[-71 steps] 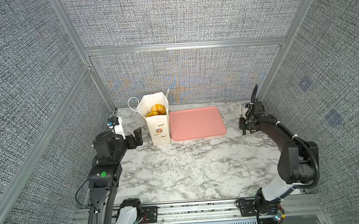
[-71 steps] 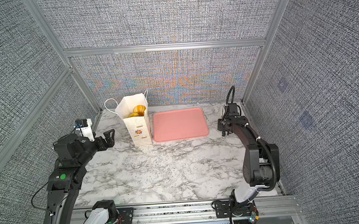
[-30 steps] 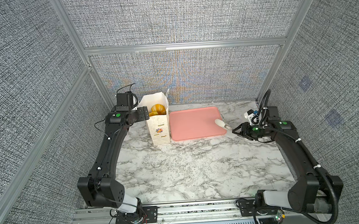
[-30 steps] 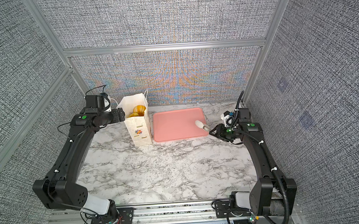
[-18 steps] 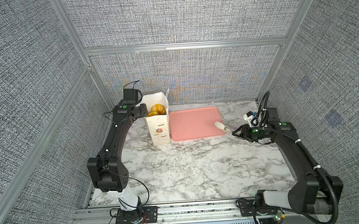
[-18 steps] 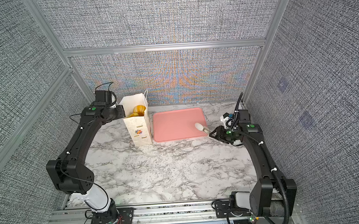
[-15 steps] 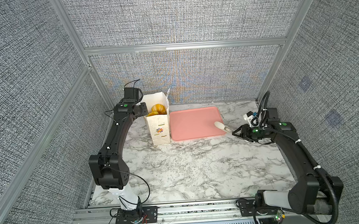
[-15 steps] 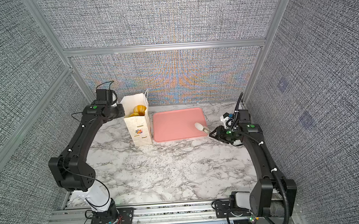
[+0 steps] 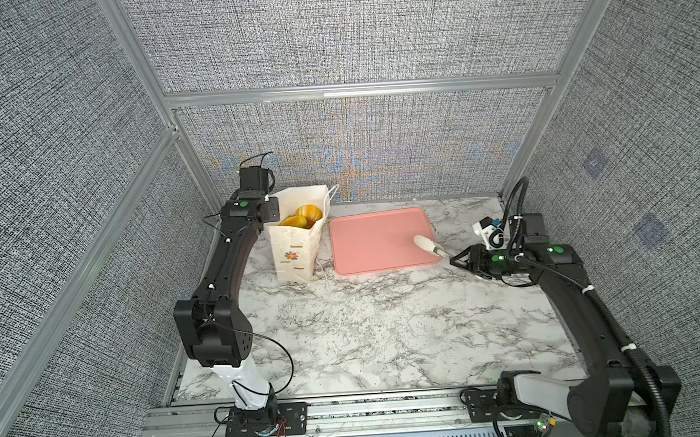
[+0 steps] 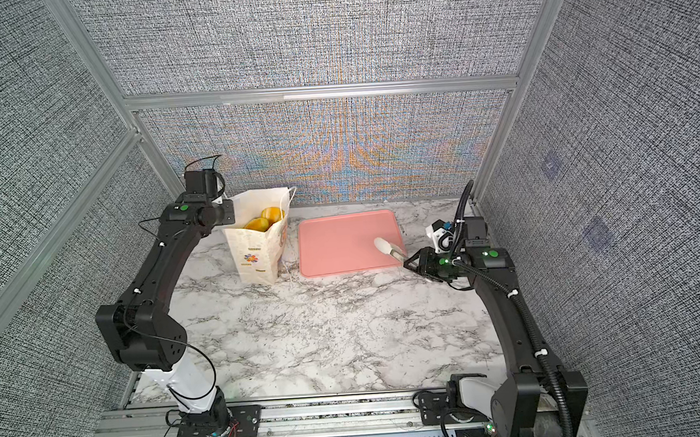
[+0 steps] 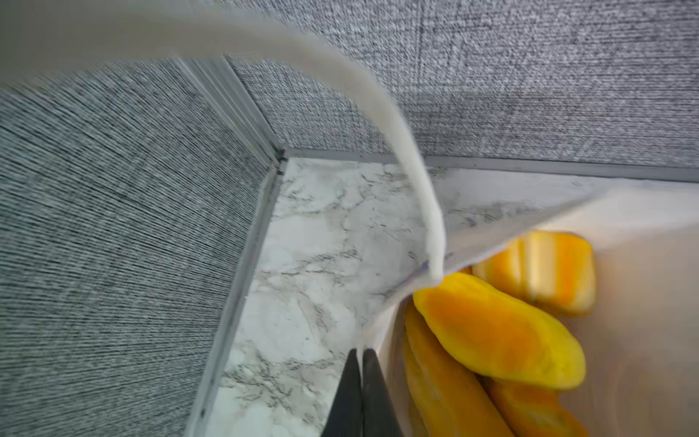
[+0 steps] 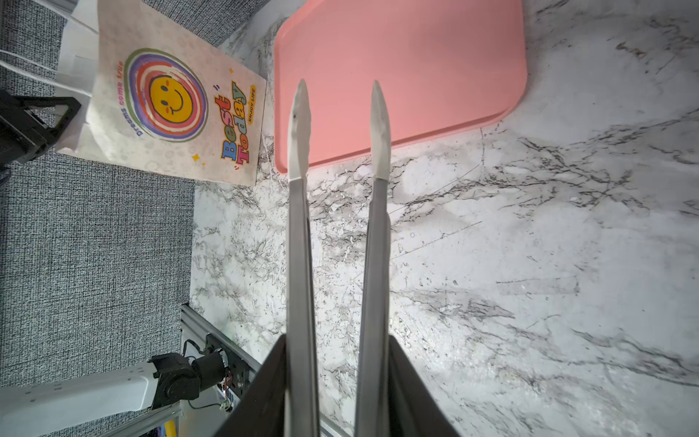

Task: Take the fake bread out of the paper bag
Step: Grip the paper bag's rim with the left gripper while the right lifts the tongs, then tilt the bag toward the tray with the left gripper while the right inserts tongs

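The left arm reaches far forward, its elbow low near the base and the forearm stretched out long; the left gripper has its jaws pressed together on the edge of the bag; the right arm is bent, its forearm pointing inward; the right gripper clamps tongs, whose two blades stand a little apart.

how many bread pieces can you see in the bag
4 bread pieces show, all in the paper bag: a smooth oval one on top, a ridged one beside it, two long ones partly under them. More may be hidden deeper.
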